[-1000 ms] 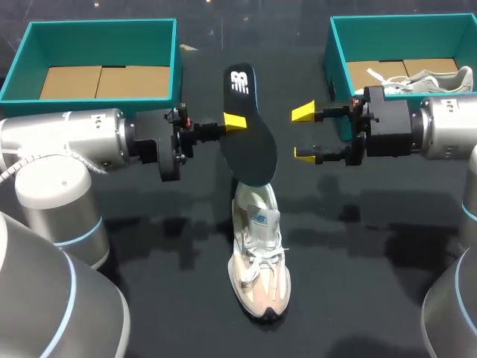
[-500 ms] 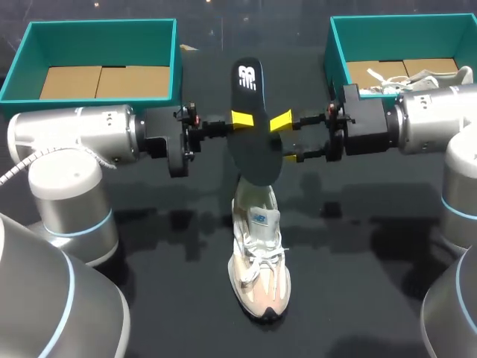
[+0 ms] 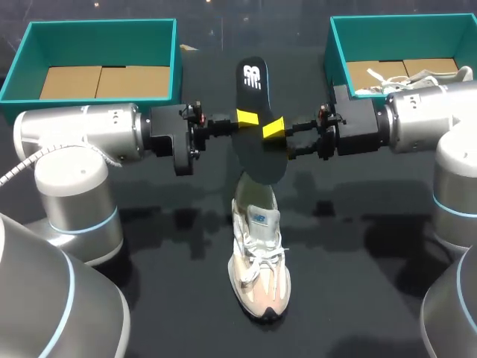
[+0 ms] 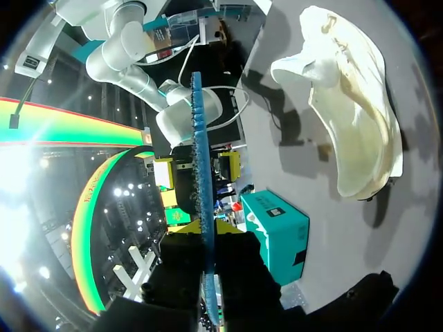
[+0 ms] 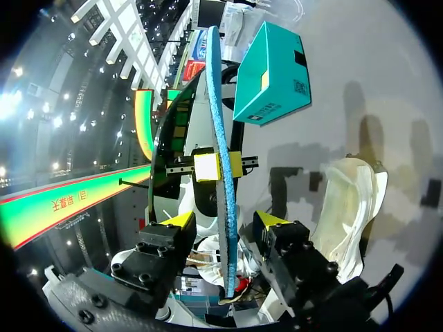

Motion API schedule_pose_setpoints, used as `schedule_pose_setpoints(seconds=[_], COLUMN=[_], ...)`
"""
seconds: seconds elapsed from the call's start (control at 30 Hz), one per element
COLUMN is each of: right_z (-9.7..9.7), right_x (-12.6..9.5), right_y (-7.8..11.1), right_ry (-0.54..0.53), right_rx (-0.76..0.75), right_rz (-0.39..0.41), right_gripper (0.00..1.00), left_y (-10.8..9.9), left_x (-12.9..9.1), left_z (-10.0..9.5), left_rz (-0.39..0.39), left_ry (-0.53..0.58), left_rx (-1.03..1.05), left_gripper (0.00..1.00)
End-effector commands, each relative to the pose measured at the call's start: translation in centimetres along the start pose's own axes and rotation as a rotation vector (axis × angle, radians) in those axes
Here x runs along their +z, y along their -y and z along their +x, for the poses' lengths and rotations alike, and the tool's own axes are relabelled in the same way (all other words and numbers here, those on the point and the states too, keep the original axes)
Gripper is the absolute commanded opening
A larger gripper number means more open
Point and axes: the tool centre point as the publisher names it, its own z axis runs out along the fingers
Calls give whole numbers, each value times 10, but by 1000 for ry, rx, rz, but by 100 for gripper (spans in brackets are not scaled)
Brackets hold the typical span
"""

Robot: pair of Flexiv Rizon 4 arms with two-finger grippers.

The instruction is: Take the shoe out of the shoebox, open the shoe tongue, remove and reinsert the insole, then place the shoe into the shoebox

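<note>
One, the left gripper (image 3: 246,119), pinches the insole (image 3: 257,149) above the shoe (image 3: 258,253); the right gripper (image 5: 225,221) sits spread around it, not touching, maybe to take it.

The left arm (image 3: 74,134) and right arm (image 3: 425,127) are silver-grey cylinders with pale blue joint rings, black wrist housings and yellow fingertips (image 3: 247,116); a white cable (image 3: 19,170) hangs beside the left.

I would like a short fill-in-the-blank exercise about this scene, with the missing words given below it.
1. The left gripper is shut on the black ____.
2. The jaws of the right gripper are ____, one on each side of it.
3. The pale shoe stands upright on the dark ____.

Missing words: insole; open; table.
</note>
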Motion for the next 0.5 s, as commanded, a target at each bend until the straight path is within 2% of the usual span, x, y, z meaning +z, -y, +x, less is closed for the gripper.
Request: schedule_pose_setpoints(seconds=[0.03, 0.3, 0.5], right_z=[1, 1, -1], right_x=[5, 9, 10], right_y=[-2, -2, -4], right_ry=[6, 6, 3], right_rx=[0, 1, 6], right_rz=[7, 14, 18], right_gripper=[44, 38, 25], left_y=[-1, -2, -1], left_x=[2, 4, 5], left_z=[0, 0, 1], left_rz=[1, 6, 13], left_ry=[2, 5, 6], left_rx=[2, 0, 1], left_gripper=[0, 0, 0])
